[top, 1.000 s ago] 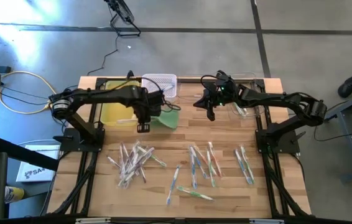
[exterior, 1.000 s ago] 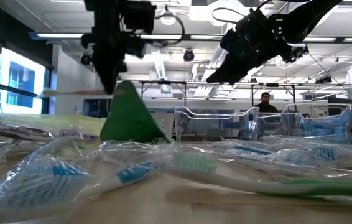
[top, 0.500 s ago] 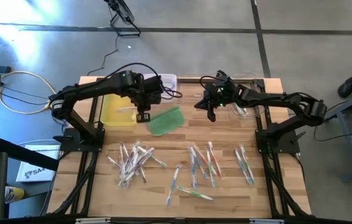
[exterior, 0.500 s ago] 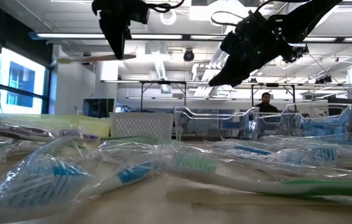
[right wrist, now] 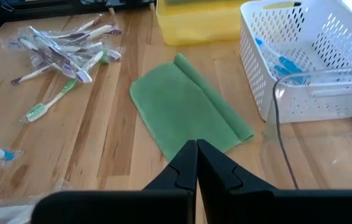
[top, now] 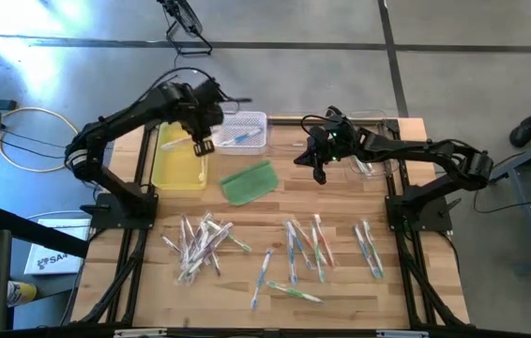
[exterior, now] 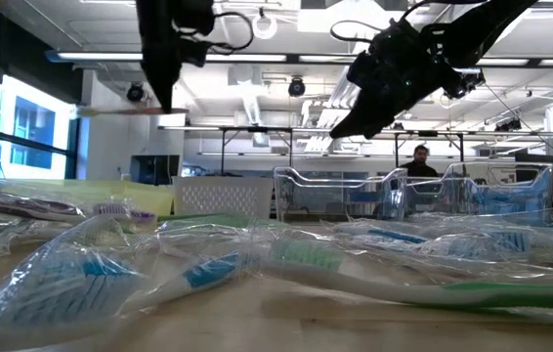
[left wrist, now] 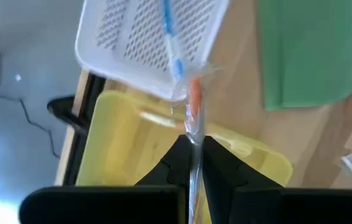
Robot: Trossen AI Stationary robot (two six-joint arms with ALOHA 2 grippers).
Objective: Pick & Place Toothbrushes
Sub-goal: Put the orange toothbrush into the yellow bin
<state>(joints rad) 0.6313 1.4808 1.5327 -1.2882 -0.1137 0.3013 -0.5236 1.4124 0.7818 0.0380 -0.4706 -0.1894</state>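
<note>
No legible writing shows on any item. The left claw [top: 202, 145], clamped on a wrapped orange toothbrush [left wrist: 194, 107], hangs over the yellow bin [top: 177, 164]; the brush runs crosswise beneath it. The right claw [top: 319, 175], fully closed and empty, hovers beside the green pad [top: 249, 181]. Loose toothbrushes [top: 201, 244] lie scattered, pointing mostly lengthwise, on the desk [top: 341, 202].

We find almost nothing legible here. A white box [top: 48, 259] on the floor beside the surface carries dark lettering that seems to begin with "SA", but we cannot make out the rest. No other labels, brands or numbers can be read.
</note>
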